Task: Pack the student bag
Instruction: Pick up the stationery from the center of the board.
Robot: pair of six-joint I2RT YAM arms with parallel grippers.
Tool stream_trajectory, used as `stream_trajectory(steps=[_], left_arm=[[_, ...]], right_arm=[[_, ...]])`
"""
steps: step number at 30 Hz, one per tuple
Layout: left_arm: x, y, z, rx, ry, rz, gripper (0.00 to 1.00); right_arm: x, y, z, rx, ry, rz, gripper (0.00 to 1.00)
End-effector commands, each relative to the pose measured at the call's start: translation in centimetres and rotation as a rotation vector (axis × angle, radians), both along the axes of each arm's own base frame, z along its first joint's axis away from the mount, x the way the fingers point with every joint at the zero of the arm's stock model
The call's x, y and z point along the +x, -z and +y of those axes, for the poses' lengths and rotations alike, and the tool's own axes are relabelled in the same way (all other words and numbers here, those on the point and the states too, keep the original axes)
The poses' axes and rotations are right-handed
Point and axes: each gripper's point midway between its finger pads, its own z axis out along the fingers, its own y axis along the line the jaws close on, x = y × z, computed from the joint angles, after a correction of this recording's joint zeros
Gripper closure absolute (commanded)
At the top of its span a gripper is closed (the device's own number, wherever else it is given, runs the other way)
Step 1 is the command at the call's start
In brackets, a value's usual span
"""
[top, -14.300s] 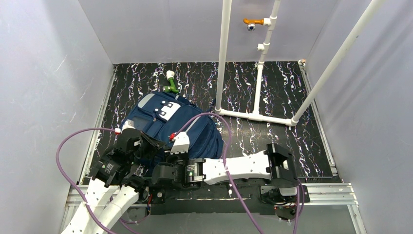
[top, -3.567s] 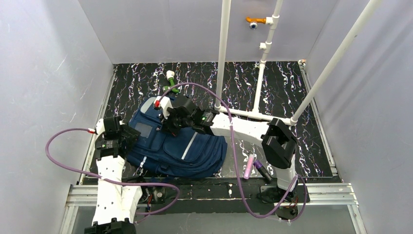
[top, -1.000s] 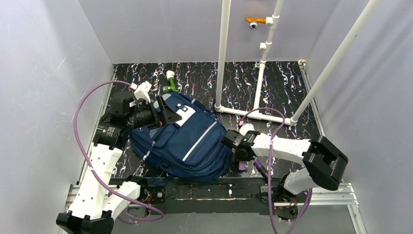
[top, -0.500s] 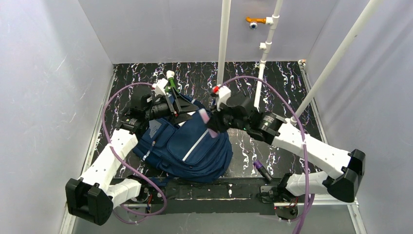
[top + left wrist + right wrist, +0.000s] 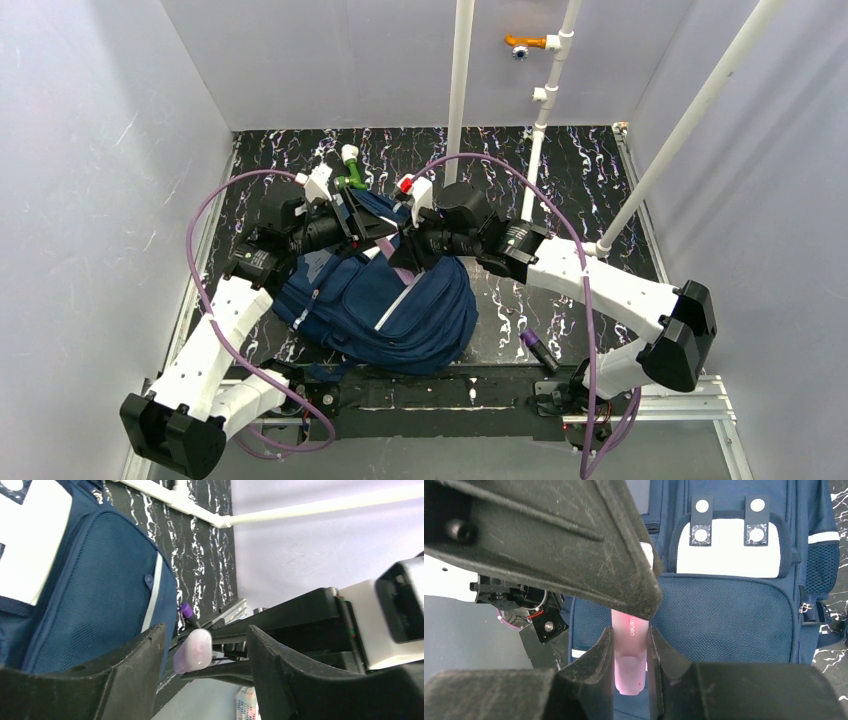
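The student bag (image 5: 385, 305), navy with a grey stripe and a white buttoned patch (image 5: 729, 555), lies on the black mat. Above its top end my two grippers meet. My right gripper (image 5: 630, 630) is shut on a translucent pink tube (image 5: 629, 655), also seen in the overhead view (image 5: 404, 266). My left gripper (image 5: 204, 632) stands open, one finger (image 5: 135, 680) on each side of the pink tube's free end (image 5: 192, 650), with a gap on both sides. From above, the left gripper (image 5: 375, 225) points right, toward the right gripper (image 5: 408, 252).
A purple marker (image 5: 537, 350) lies on the mat right of the bag. A green and white object (image 5: 350, 168) sits behind the bag. A white pipe frame (image 5: 520, 238) stands at the back right. Purple cables loop over both arms.
My right gripper lifted the pink tube from the mat at front right and carried it left over the bag. The left gripper's jaws have narrowed around the tube's end.
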Motion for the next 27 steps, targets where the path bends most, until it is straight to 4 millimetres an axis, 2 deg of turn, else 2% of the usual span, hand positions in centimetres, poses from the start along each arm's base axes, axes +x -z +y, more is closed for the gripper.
stream_trajectory(steps=[1,3,6,7,9,10,11,12,13,15,16,19,22,24,27], left_arm=[[-0.7,-0.2,1.1,0.065,-0.021,-0.040,0.40],[-0.8,0.1,1.4,0.089,-0.022,-0.048,0.49],[-0.7,0.1,1.4,0.100,-0.018,-0.069,0.74],[-0.5,-0.2,1.4,0.102,-0.017,-0.088,0.83],[-0.3,-1.5,1.1,0.093,0.010,-0.162,1.00],[-0.3,-2.6,0.7,0.062,0.041,-0.217,1.00],[-0.2,-3.4,0.3,0.026,0.064,-0.256,1.00],[-0.1,-4.0,0.2,-0.011,0.077,-0.269,1.00],[0.0,-4.8,0.1,-0.075,0.112,-0.291,1.00],[0.4,-5.6,0.2,-0.202,0.136,-0.253,1.00],[0.5,-5.7,0.3,-0.243,0.139,-0.221,1.00],[0.1,-6.5,0.7,-0.247,0.159,-0.272,1.00],[-0.2,-7.3,1.3,-0.249,0.143,-0.303,1.00],[-0.4,-7.6,1.4,-0.259,0.142,-0.295,1.00],[-0.5,-7.8,1.3,-0.265,0.145,-0.290,1.00]], right_arm=[[1.3,-3.1,1.2,0.072,0.026,-0.078,0.99],[1.6,-3.3,1.2,0.079,0.040,-0.086,0.99],[1.3,-3.8,1.5,0.089,0.023,-0.082,0.99],[1.2,-3.7,1.5,0.079,0.022,-0.075,0.90],[1.5,-3.4,0.8,0.032,0.033,-0.039,0.41],[1.6,-2.8,-0.4,-0.007,0.041,0.000,0.27],[0.9,-2.7,-1.1,0.020,-0.001,0.054,0.17],[-0.3,-3.2,-1.0,0.104,-0.061,0.108,0.07],[-1.8,-4.0,-0.8,0.194,-0.125,0.193,0.02],[-4.0,-5.0,-0.6,0.299,-0.244,0.317,0.02],[-4.1,-5.0,-0.8,0.311,-0.236,0.351,0.03],[-3.0,-6.4,-2.0,0.434,-0.180,0.398,0.05],[-2.7,-9.6,-3.7,0.666,-0.201,0.457,0.10],[-2.9,-10.0,-4.1,0.730,-0.209,0.502,0.11],[-2.3,-10.3,-4.3,0.806,-0.184,0.547,0.21]])
